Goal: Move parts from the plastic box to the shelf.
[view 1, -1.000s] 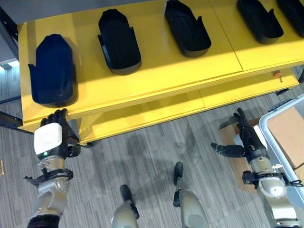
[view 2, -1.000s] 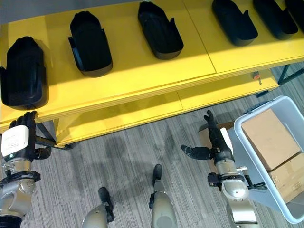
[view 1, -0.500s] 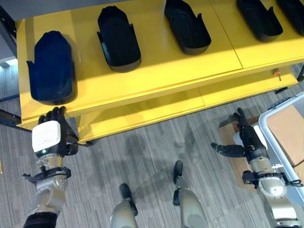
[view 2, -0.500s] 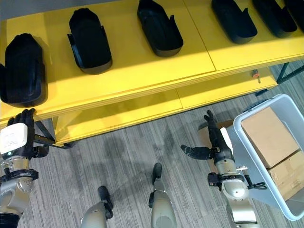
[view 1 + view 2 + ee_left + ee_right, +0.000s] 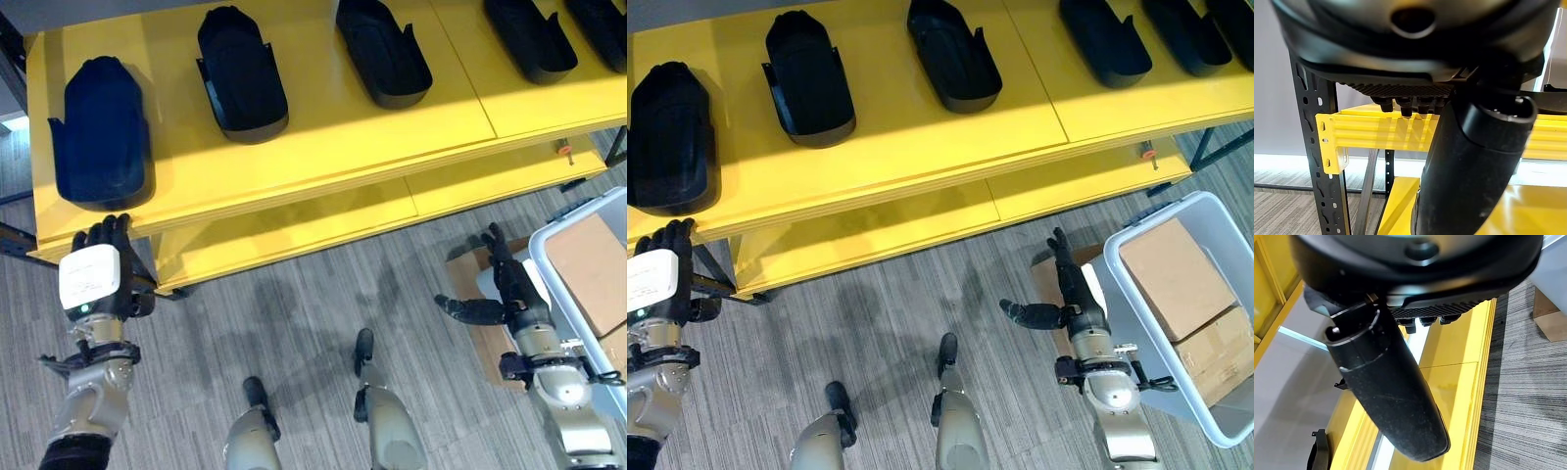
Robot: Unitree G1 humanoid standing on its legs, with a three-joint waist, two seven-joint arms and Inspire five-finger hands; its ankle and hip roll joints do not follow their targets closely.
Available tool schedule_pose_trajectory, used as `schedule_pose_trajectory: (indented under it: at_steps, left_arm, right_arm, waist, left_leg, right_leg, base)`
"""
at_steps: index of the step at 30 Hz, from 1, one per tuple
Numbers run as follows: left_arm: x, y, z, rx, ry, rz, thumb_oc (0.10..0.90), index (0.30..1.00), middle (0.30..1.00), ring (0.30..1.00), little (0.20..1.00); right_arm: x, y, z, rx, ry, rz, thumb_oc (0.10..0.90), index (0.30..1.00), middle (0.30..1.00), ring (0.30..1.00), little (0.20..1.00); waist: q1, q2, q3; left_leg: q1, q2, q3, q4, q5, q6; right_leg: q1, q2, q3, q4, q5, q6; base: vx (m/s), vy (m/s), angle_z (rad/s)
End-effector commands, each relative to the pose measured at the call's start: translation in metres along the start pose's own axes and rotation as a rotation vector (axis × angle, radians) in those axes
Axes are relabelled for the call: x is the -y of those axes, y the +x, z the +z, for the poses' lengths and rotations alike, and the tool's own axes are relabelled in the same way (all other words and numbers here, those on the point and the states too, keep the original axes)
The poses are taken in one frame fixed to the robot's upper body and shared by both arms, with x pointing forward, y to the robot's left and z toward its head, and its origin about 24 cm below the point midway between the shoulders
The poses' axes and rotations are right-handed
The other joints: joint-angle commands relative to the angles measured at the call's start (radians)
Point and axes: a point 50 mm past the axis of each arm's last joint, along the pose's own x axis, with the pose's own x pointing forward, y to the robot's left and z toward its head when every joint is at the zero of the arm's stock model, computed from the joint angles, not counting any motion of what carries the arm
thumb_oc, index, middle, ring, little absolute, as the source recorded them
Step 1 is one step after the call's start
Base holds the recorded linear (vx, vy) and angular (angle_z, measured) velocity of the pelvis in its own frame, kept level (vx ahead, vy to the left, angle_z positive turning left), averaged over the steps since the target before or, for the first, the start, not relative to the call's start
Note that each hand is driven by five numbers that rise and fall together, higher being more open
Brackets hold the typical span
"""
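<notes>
Box (image 5: 1225,431) cut off by frame edge, right of right hand (image 5: 1080,299); its floor hidden under cartons (image 5: 1164,277). Rightmost part (image 5: 602,20) on shelf (image 5: 323,147) cropped. Left hand (image 5: 98,279) fingers (image 5: 1406,105) plainly visible beyond its white back; straight and open.

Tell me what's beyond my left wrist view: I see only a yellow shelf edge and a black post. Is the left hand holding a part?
Observer: No. The left hand is open and holds nothing, just in front of the top shelf's near left corner.
Operator: Are any parts on that shelf?
Observer: Yes, a row of black parts; the nearest part lies just beyond that hand.
Operator: Where is the plastic box?
Observer: On the floor to the robot's right, the plastic box holds cardboard boxes.
Operator: And the right hand?
Observer: The right hand is open and empty, just left of the box.
</notes>
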Motion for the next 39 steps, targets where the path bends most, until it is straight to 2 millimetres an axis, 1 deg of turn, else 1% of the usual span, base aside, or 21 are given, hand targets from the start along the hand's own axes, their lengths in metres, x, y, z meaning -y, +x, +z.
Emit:
schedule_pose_trajectory:
  at_steps: [1, 10, 12, 21, 29, 39]
  left_arm:
    - [-0.057, 0.043, -0.007, -0.015, 0.023, 0.232, 0.9, 1.0, 1.0, 1.0, 1.0]
    - [-0.062, 0.046, -0.003, -0.005, -0.006, 0.253, 0.9, 1.0, 1.0, 1.0, 1.0]
    - [-0.07, 0.049, 0.0, 0.013, -0.017, 0.295, 0.9, 1.0, 1.0, 1.0, 1.0]
    - [-0.08, 0.049, 0.005, 0.043, -0.015, 0.347, 0.9, 1.0, 1.0, 1.0, 1.0]
    - [-0.08, 0.049, 0.004, 0.044, -0.003, 0.345, 0.9, 1.0, 1.0, 1.0, 1.0]
    - [-0.074, 0.051, 0.001, 0.029, 0.0, 0.307, 0.9, 1.0, 1.0, 1.0, 1.0]
  right_arm:
    - [0.019, 0.013, 0.049, 0.259, -0.047, -0.059, 0.9, 1.0, 1.0, 1.0, 1.0]
    - [0.018, 0.013, 0.049, 0.257, -0.038, -0.058, 0.9, 1.0, 1.0, 1.0, 1.0]
    - [0.018, 0.013, 0.047, 0.252, -0.036, -0.054, 0.9, 1.0, 1.0, 1.0, 1.0]
    - [0.019, 0.013, 0.048, 0.257, -0.041, -0.055, 0.9, 1.0, 1.0, 1.0, 1.0]
    - [0.019, 0.013, 0.048, 0.258, -0.04, -0.062, 0.9, 1.0, 1.0, 1.0, 1.0]
    - [0.019, 0.013, 0.049, 0.262, -0.039, -0.062, 0.9, 1.0, 1.0, 1.0, 1.0]
  waist:
    - [-0.02, 0.017, -0.025]
    - [-0.023, 0.014, -0.024]
    - [-0.023, 0.012, -0.027]
    - [-0.021, 0.013, -0.035]
    - [-0.02, 0.011, -0.033]
    - [-0.025, 0.011, -0.031]
  left_leg:
    - [0.024, -0.052, -0.044, -0.052, -0.028, 0.051]
    - [0.021, -0.052, -0.043, -0.05, -0.028, 0.05]
    - [0.022, -0.05, -0.043, -0.051, -0.027, 0.051]
    - [0.025, -0.052, -0.043, -0.05, -0.03, 0.049]
    - [0.026, -0.051, -0.045, -0.052, -0.029, 0.049]
    - [0.022, -0.052, -0.039, -0.048, -0.029, 0.05]
  right_leg:
    - [0.112, -0.046, -0.03, 0.078, -0.169, 0.073]
    - [0.11, -0.045, -0.031, 0.076, -0.167, 0.073]
    - [0.113, -0.045, -0.03, 0.073, -0.165, 0.074]
    - [0.117, -0.045, -0.029, 0.071, -0.167, 0.073]
    - [0.118, -0.044, -0.03, 0.07, -0.167, 0.073]
    - [0.112, -0.043, -0.027, 0.073, -0.166, 0.073]
  base:
    - [0.0, 0.0, 0.0]
    - [0.0, 0.0, 0.0]
    - [0.0, 0.0, 0.0]
    - [0.0, 0.0, 0.0]
    - [0.0, 0.0, 0.0]
    - [0.0, 0.001, -0.03]
